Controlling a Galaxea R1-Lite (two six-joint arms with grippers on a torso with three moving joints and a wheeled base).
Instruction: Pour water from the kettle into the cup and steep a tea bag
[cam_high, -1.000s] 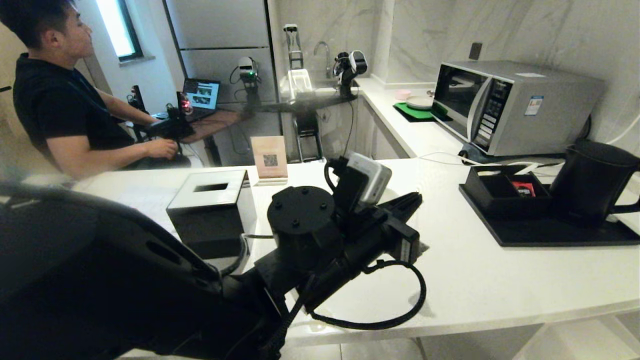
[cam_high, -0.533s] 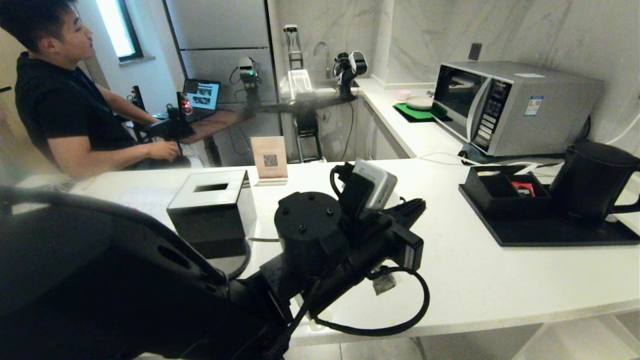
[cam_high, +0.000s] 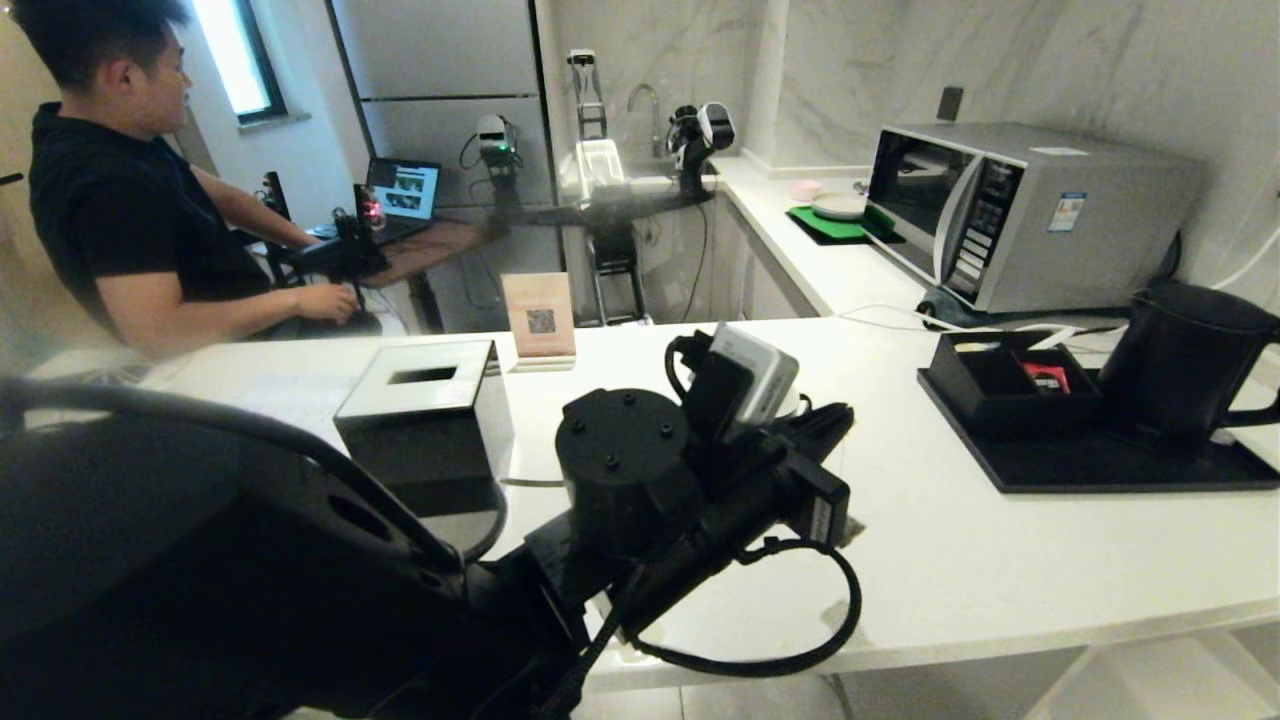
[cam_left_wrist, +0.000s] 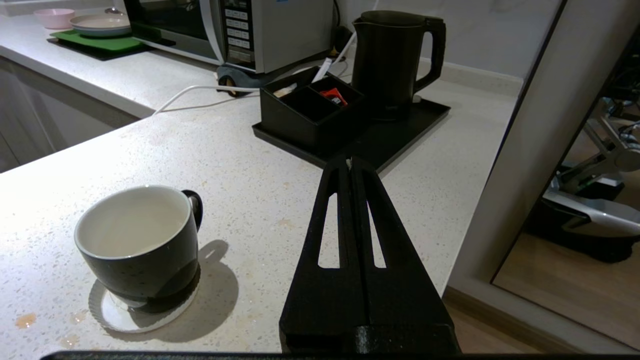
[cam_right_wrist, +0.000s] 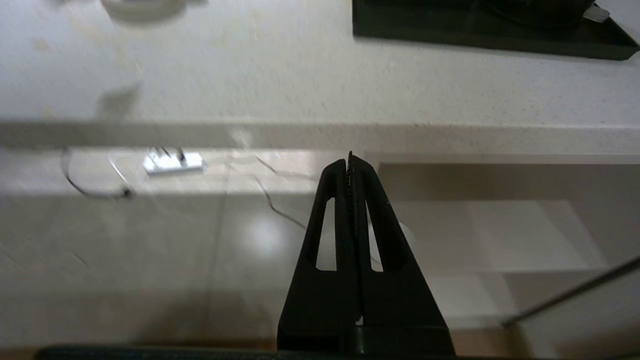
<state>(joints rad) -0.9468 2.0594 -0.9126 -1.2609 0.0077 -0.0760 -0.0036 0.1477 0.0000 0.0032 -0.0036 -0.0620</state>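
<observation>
White speckled counter (cam_left_wrist: 240, 145) (marble walls behind) carries kettle (cam_left_wrist: 390, 60), cup (cam_left_wrist: 137, 245).

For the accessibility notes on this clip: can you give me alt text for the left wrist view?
The left tool, shut on the string of a tea bag, hovers over a white counter beside an empty black cup on a white coaster. Beyond it a black tray holds a compartment box and the black kettle, near a microwave.

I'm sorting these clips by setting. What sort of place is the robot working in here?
Most likely a kitchen, perhaps a test or demo one: a microwave and a black kettle stand on white counters, a sink faucet is at the back, and a person sits at a laptop.
</observation>
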